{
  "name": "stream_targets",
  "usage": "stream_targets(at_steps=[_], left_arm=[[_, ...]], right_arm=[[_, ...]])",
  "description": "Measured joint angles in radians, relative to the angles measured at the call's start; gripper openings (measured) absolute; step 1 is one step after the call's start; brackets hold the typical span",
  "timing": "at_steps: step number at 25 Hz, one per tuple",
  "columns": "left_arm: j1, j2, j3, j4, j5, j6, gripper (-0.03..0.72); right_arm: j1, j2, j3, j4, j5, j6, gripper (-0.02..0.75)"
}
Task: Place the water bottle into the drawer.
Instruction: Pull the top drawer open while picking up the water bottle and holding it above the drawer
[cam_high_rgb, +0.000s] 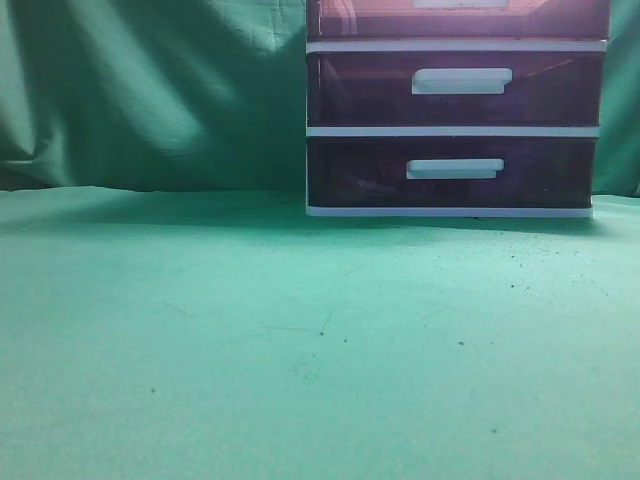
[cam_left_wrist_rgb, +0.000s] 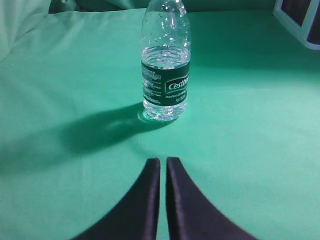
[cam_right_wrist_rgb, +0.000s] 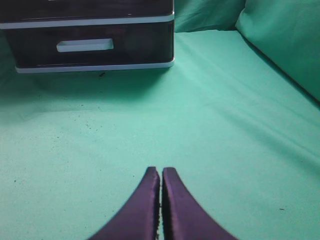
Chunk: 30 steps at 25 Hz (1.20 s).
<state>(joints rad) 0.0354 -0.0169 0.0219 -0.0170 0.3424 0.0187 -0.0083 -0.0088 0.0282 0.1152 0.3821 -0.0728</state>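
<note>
Black fingers of the left gripper fill the bottom of the left wrist view, close together with only a narrow gap of green cloth between them and nothing held. Just ahead of the tips the green cloth lies bare, and beyond that bare stretch, near but apart from the gripper, the bottle stands upright on the cloth. It is clear plastic with a dark label band around its middle, water showing below the label and just above it, and droplets on the inner wall higher up; its cap is cut off by the top edge. Its shadow falls to the left across the cloth. At the upper right corner a white-framed corner of the cabinet shows, well apart from the bottle. On the other arm, the right gripper is likewise nearly closed on nothing, its dark fingers close together at the tips over bare cloth. Farther out, at the upper left of that view, the cabinet sits on the cloth. From the exterior view the cabinet stands at the right rear, two dark purple drawers with white handles fully seen, and above them the drawer, pushed in and cut off by the top edge. Neither gripper nor bottle appears in that view.
</note>
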Motion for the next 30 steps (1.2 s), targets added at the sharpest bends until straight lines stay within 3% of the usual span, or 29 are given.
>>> stream_targets(at_steps=[20, 22, 27, 30], left_arm=[[0.000, 0.000, 0.000, -0.014, -0.010, -0.005, 0.000], [0.000, 0.000, 0.000, -0.095, -0.068, -0.015, 0.000], [0.000, 0.000, 0.000, -0.502, -0.388, -0.042, 0.000], [0.000, 0.000, 0.000, -0.581, -0.532, -0.021, 0.000]], right_arm=[[0.000, 0.000, 0.000, 0.000, 0.000, 0.000, 0.000], [0.000, 0.000, 0.000, 0.000, 0.000, 0.000, 0.000], [0.000, 0.000, 0.000, 0.000, 0.000, 0.000, 0.000], [0.000, 0.000, 0.000, 0.000, 0.000, 0.000, 0.000]])
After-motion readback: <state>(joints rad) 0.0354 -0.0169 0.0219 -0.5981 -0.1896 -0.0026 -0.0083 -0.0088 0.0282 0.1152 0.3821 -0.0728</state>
